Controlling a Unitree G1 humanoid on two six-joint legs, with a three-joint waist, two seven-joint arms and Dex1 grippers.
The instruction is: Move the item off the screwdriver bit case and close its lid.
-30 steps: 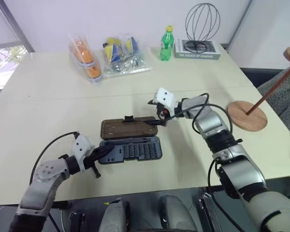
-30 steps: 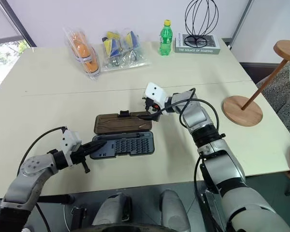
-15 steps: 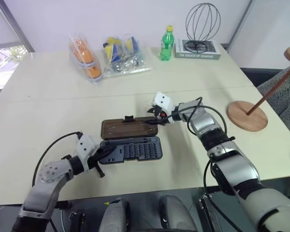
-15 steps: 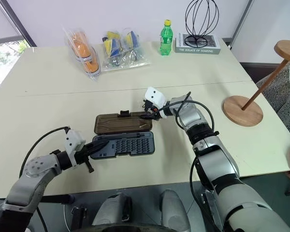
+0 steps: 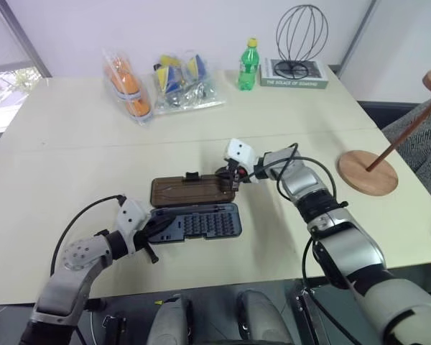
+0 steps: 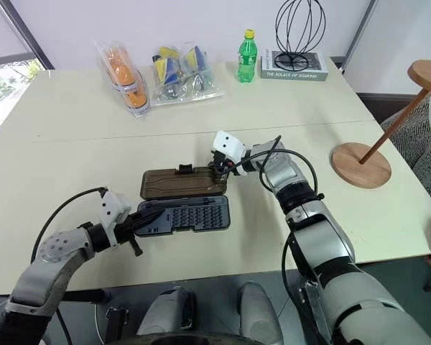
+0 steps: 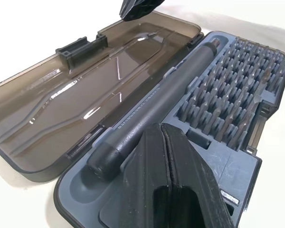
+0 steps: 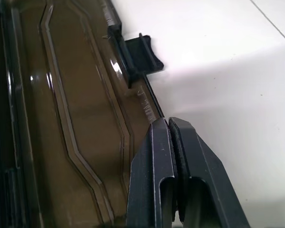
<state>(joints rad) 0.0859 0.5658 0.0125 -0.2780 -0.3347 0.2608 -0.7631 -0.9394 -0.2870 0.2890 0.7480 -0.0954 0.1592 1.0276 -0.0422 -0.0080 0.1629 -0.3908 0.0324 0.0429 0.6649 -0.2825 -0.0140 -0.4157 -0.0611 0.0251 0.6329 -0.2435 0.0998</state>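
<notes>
Item: bit case [image 5: 194, 222], our landmark, lying open near the table's [image 5: 72, 165] front edge, its tray showing rows of bits and a driver handle [image 7: 156, 102]. At the case's left end, the left gripper [image 5: 152, 228], fingers pressed together and holding nothing, rests over the tray's corner. Just behind the tray, the lid [image 5: 192, 190] lies flat, latch [image 5: 192, 175] on its far edge. At the lid's right far corner, the right gripper [image 6: 221, 168], fingers closed, tips at the lid's rim; we cannot tell whether any rim is pinched. Step in hand, as we judge it: swinging the lid over; we should lift from the rim, follow the hinge's arc, and steady the tray. Well right of the case, the wooden stand [image 5: 368, 172], already off it. Far behind: bottle [image 5: 247, 66], bagged goods [image 5: 158, 83], and a book [image 5: 293, 75], spine reading "THE SOLACE OF", last word uncertain.
</notes>
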